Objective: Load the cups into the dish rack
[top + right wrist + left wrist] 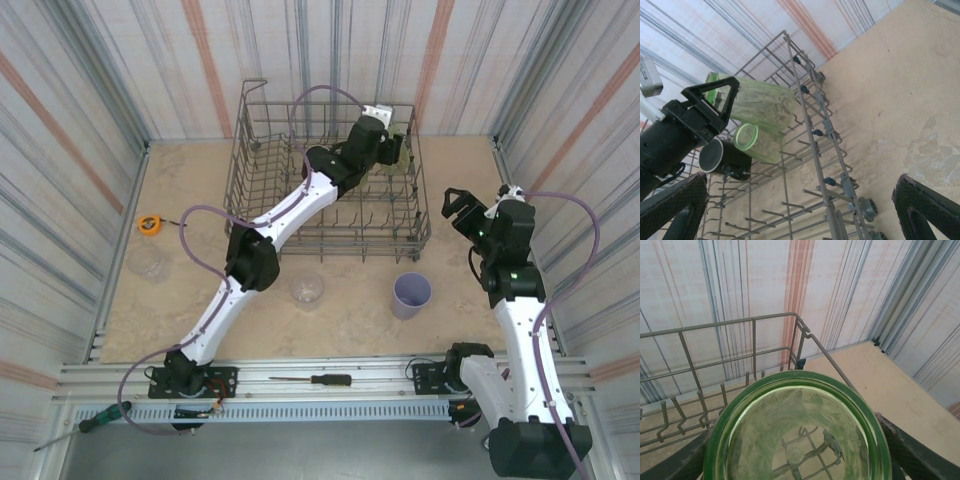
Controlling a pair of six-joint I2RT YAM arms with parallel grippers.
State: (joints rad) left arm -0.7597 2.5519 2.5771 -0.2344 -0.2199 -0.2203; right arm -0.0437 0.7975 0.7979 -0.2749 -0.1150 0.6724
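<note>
The left pincer clamps an olive-green tumbler, tipped sideways over the 1 o'clock corner of the dish rack, probably to slot it in beside a second tumbler and the black mug. The right pincer hangs wide open at the rack's 3 o'clock, near the lavender cup on the surface.

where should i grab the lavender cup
The lavender cup stands upright on the table, mouth up, with no handle. Probably pinch its wall at the rim from above, one finger inside, using the right gripper, which is open and nearest.
</note>
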